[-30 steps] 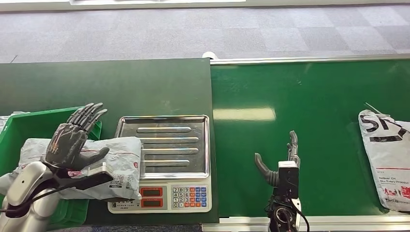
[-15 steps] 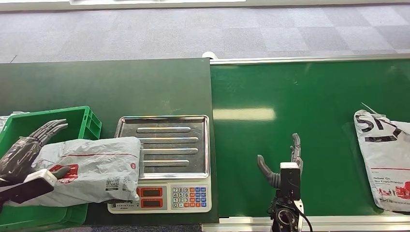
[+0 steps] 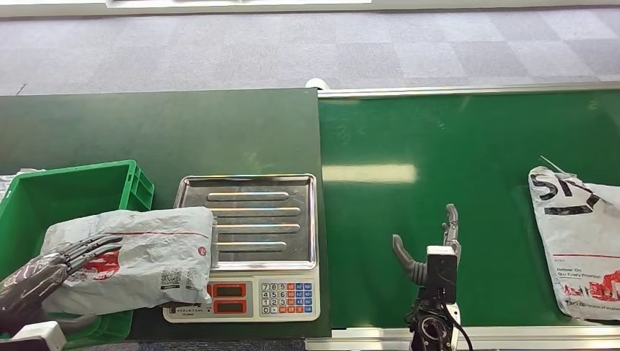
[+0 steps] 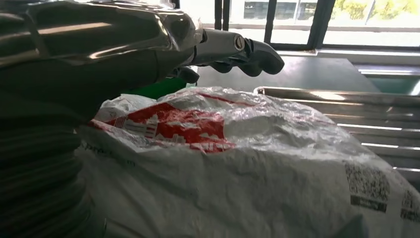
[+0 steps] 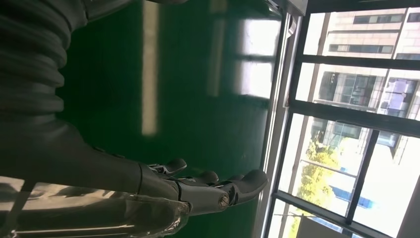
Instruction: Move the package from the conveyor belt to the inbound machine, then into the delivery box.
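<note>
Package lying across delivery box rim, one end overhanging scale; weighing apparently done, drop unfinished. Left hand moving over its left end, fingers extended, gripping nothing. Right hand hovering over belt, fingers spread, empty. Second parcel waiting.

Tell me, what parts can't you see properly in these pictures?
- Scale display: head view, digits too small to read.
- Package underside: head view, hidden by the bag itself, so whether it rests inside the green box is unclear.
- Second package: head view, cut off by the right edge.
</note>
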Controlling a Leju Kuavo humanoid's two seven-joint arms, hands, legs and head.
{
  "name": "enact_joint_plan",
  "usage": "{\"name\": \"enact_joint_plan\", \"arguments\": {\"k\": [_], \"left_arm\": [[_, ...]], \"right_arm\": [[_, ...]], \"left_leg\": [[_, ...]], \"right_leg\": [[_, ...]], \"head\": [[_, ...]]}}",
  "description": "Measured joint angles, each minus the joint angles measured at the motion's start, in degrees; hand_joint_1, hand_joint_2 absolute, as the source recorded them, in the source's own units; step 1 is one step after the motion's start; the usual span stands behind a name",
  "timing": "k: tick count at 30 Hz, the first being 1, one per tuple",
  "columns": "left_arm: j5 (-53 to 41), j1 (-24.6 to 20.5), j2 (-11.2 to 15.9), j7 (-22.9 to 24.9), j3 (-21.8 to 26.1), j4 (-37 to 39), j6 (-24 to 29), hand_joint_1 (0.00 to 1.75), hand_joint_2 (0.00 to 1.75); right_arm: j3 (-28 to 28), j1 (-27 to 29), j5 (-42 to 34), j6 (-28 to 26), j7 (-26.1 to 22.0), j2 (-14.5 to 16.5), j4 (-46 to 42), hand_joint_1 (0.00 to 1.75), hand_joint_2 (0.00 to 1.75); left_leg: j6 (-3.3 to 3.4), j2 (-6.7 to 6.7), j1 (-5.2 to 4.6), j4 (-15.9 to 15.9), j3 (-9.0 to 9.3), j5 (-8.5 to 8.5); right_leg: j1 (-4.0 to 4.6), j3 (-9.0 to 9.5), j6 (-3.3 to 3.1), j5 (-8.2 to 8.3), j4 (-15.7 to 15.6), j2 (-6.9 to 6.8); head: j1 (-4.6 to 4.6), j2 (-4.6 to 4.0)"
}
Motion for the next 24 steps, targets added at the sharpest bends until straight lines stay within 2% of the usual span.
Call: {"name": "enact_joint_plan", "arguments": {"k": [4,9,10,11,13,14,15,17,24], "left_arm": [[-3.2,0.7,0.4,4.3,-2.8,-1.5,2.4,0.00,1.75],[-8.3,-0.8,1.7,11.1,-6.8,-0.9,7.6,0.00,1.75],[-9.1,-1.3,2.1,12.4,-7.5,-0.5,8.7,0.21,1.75],[-9.9,-1.8,2.5,13.6,-8.3,0.0,9.6,0.49,1.75],[-11.2,-3.0,3.2,15.6,-10.0,1.2,11.2,1.28,1.75],[-11.7,-3.7,3.5,16.2,-10.8,1.9,11.8,1.51,1.75],[-12.1,-4.4,3.7,16.6,-11.6,2.5,12.2,1.65,1.75],[-12.4,-5.7,4.1,17.0,-13.2,3.8,12.6,1.72,1.75],[-13.0,-8.5,4.2,17.5,-16.8,6.1,13.3,1.73,1.75]], "right_arm": [[-0.1,0.0,-0.1,-0.1,-0.1,0.0,0.2,0.00,1.75],[-0.2,0.1,-0.1,-0.3,0.1,0.0,0.2,0.00,1.75],[-0.3,0.1,-0.1,-0.4,0.1,0.0,0.2,0.00,1.75],[-0.3,0.2,-0.1,-0.5,0.2,0.0,0.2,0.00,1.75],[-0.3,0.3,-0.1,-0.6,0.2,0.0,0.2,0.00,1.75],[-0.4,0.4,-0.1,-0.6,0.3,0.0,0.1,0.00,1.75],[-0.4,0.5,-0.1,-0.6,0.3,0.0,0.1,0.00,1.75],[-0.5,0.7,0.0,-0.6,0.4,0.0,0.0,0.00,1.75],[-0.8,0.9,0.1,-0.6,0.4,0.0,-0.2,0.00,1.75]], "left_leg": [[0.00,-0.01,0.01,0.0,0.02,0.00],[0.00,-0.01,0.02,0.0,0.04,0.00],[0.00,-0.01,0.02,0.0,0.04,0.01],[0.00,-0.01,0.02,0.0,0.05,0.01],[0.00,-0.02,0.02,0.0,0.06,0.01],[0.00,-0.02,0.02,0.0,0.06,0.01],[0.00,-0.02,0.02,0.0,0.06,0.01],[0.00,-0.02,0.02,0.0,0.06,0.01],[0.00,-0.02,0.02,0.0,0.06,0.01]], "right_leg": [[0.01,0.00,0.00,0.00,0.0,-0.01],[0.02,0.02,0.00,0.00,0.0,-0.01],[0.02,0.02,0.00,0.00,0.0,-0.01],[0.02,0.02,0.00,0.00,0.0,-0.01],[0.01,0.03,0.00,0.00,0.0,-0.02],[0.01,0.04,0.00,0.00,0.0,-0.02],[0.01,0.04,0.00,0.00,0.0,-0.02],[0.01,0.05,0.00,0.01,0.0,-0.02],[0.01,0.06,0.00,0.01,0.0,-0.02]], "head": [[-0.01,0.00],[-0.01,0.00],[-0.01,0.00],[-0.01,0.00],[-0.01,0.00],[-0.01,0.00],[-0.01,0.00],[-0.01,0.00],[-0.01,0.00]]}}
